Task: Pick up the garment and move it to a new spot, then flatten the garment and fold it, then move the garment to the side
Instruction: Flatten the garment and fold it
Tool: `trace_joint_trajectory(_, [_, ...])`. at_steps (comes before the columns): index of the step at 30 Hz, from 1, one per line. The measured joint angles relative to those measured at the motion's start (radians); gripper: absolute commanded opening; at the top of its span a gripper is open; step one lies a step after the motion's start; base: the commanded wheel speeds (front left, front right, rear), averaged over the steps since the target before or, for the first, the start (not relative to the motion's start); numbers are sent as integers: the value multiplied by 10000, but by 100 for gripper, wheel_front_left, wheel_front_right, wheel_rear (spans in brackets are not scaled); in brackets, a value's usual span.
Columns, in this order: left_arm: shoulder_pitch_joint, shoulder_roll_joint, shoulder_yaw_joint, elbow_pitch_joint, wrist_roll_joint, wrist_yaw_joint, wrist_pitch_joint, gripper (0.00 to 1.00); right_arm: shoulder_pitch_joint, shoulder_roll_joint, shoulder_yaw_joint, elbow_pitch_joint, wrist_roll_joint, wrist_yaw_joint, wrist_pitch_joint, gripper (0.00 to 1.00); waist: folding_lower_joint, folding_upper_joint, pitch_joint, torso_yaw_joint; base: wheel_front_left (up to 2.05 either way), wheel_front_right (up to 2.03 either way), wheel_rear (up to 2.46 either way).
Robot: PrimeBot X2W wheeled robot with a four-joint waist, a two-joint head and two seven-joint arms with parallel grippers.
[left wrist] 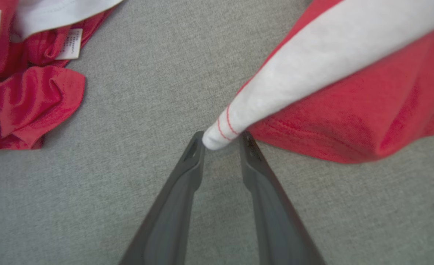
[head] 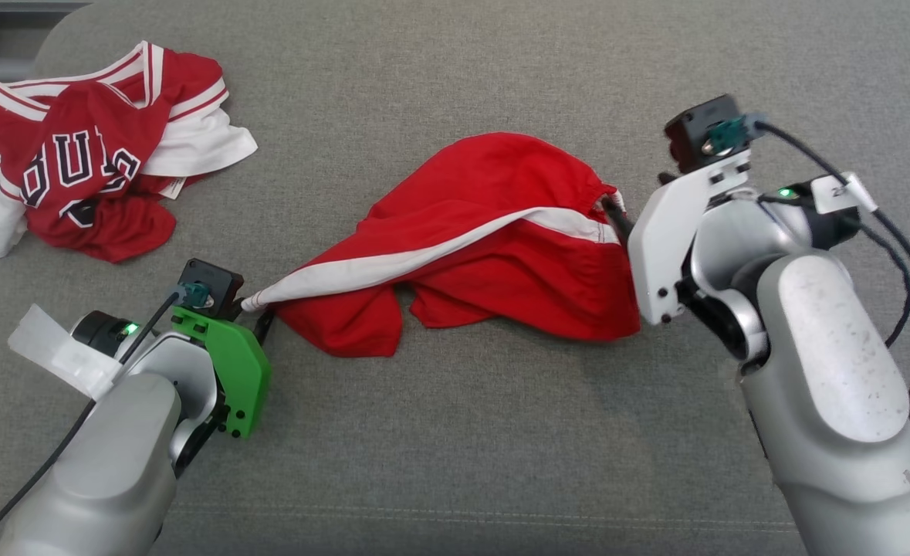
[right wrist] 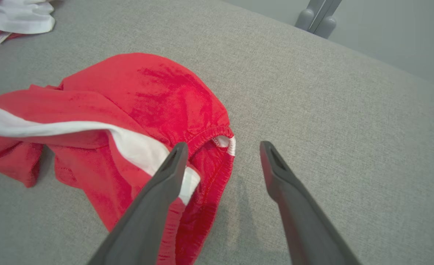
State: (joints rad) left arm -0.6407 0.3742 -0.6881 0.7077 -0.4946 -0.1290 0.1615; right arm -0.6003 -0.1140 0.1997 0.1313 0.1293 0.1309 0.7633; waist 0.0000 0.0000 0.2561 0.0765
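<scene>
**Two grippers at the shorts, one at each end**

We see the red shorts (head: 493, 247) lying crumpled on the grey cushion (head: 455, 448), stretched between the two grippers. The left gripper (left wrist: 222, 141) has its fingers partly drawn in on either side of the pointed tip of the white stripe (left wrist: 312, 62). The tip sits right between the fingertips and touches at least one of them, but we cannot tell whether it is actually pinched. From that tip the stripe and the red cloth run away ahead and to the right of the fingers.

The right gripper (right wrist: 224, 146) is spread wide and grasps nothing. In its wrist view one finger crosses the stripe just beside the gathered waistband (right wrist: 207, 133). The other finger stands over bare cushion, apart from the cloth.

As for writing, a heaped red-and-white jersey (head: 92, 162) lies ahead and to the left of the left gripper, well apart from it. It bears large dark, white-edged letters, of which "BU" reads clearly, while the next is bent by a fold. A white label (left wrist: 69, 44) on the jersey carries print too small for us to read. A white tag (head: 840, 193) on the right arm's cable shows what looks like a "2".
</scene>
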Motion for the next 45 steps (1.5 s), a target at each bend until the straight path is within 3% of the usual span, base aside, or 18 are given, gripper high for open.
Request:
trace_joint_trajectory(3, [-92,6,-125,40,-77,0,-58,34,306,92,272,8,102,6,362,100,0,0,39,-6,0,0,0])
trace_joint_trajectory(4, [-123,2,-171,46,-125,0,-65,34,349,82,263,8,104,4,424,100,0,0,61,-6,0,0,0])
trace_joint_trajectory(5, [-158,-6,-215,52,-140,0,-90,2,390,84,221,10,111,4,437,100,0,0,86,-2,0,0,0])
trace_joint_trajectory(6, [-203,-13,-261,58,-153,0,-105,0,415,88,180,21,115,4,435,100,0,0,113,8,0,0,0])
trace_joint_trajectory(22, [-542,-8,-675,276,-546,0,-357,0,376,401,29,479,466,4,324,100,0,0,252,152,0,0,0])
trace_joint_trajectory(29, [-620,-13,-853,362,-683,0,-407,0,472,571,-550,646,704,2,585,100,0,0,236,213,0,0,0])
trace_joint_trajectory(30, [-643,-13,-867,370,-694,0,-408,0,490,589,-619,669,788,2,617,94,0,0,244,224,0,0,0])
trace_joint_trajectory(32, [-681,-13,-894,387,-742,0,-410,0,574,617,-740,715,1009,2,696,71,0,0,268,241,0,0,0])
trace_joint_trajectory(33, [-685,-12,-907,405,-750,0,-414,0,614,619,-754,729,1101,2,717,51,0,0,279,246,0,0,0])
trace_joint_trajectory(37, [-709,-8,-951,464,-796,0,-441,0,627,637,-729,727,1329,2,803,1,0,0,299,251,0,0,0])
trace_joint_trajectory(45, [-756,-15,-890,550,-913,79,-790,0,617,642,-757,591,1538,2,439,0,0,0,257,247,0,0,0])
